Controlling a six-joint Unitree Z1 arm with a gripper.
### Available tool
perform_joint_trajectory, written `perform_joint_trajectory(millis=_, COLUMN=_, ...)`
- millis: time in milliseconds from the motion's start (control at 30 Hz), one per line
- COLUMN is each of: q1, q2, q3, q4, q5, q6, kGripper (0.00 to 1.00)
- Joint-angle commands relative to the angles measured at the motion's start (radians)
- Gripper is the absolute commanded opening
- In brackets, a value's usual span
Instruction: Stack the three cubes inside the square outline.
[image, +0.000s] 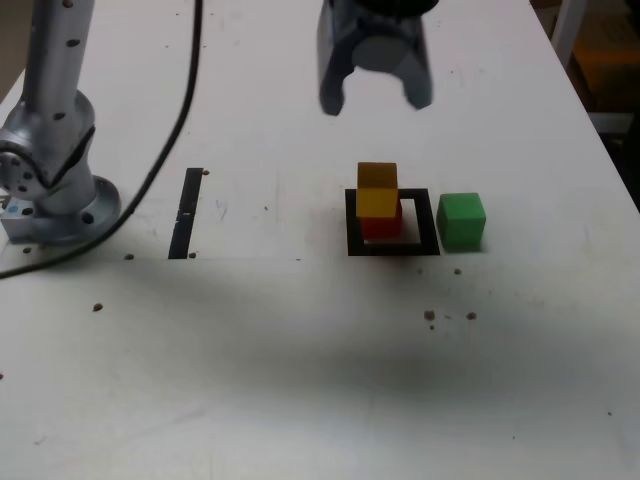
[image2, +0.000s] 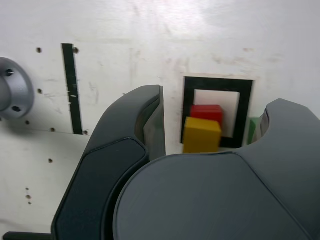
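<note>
In the exterior view, the gripper (image: 375, 100) hangs empty with jaws apart, above and behind the square outline (image: 392, 248). There the yellow cube (image: 377, 190) sits on the red cube (image: 382, 224); the green cube (image: 461, 220) rests just right of the outline.

The wrist view shows the yellow cube (image2: 201, 135) overhanging the red cube (image2: 206, 112) on one side. The green cube (image2: 254, 130) looks light, rigid and matte, best pinched across opposite flat sides.

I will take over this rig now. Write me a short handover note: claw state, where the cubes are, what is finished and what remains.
Claw: open, empty, raised above the table behind the square outline.
Red cube: inside the outline.
Yellow cube: stacked on the red one, shifted a little toward the exterior view's left.
Green cube: on the table just outside the outline, on the exterior view's right.
Done: two cubes stacked.
Left: pick up the green cube and place it on the yellow one.
</note>
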Motion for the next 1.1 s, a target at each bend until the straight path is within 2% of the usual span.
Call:
perform_joint_trajectory(millis=0, q1=-0.011, q2=-0.002, q3=-0.030, q4=0.006, q5=0.004, q6=0.007, kGripper=0.74)
perform_joint_trajectory(millis=300, q1=-0.050, q2=0.059, q3=-0.189, q4=-0.011, q5=-0.003, q6=0.039, kGripper=0.74)
perform_joint_trajectory(millis=567, q1=-0.091, q2=0.199, q3=-0.311, q4=-0.022, q5=-0.082, q6=0.048, kGripper=0.74)
perform_joint_trajectory(millis=833, q1=-0.086, q2=0.281, q3=-0.317, q4=-0.027, q5=-0.127, q6=0.049, kGripper=0.74)
perform_joint_trajectory(millis=1067, q1=-0.062, q2=0.329, q3=-0.320, q4=-0.029, q5=-0.152, q6=0.051, kGripper=0.74)
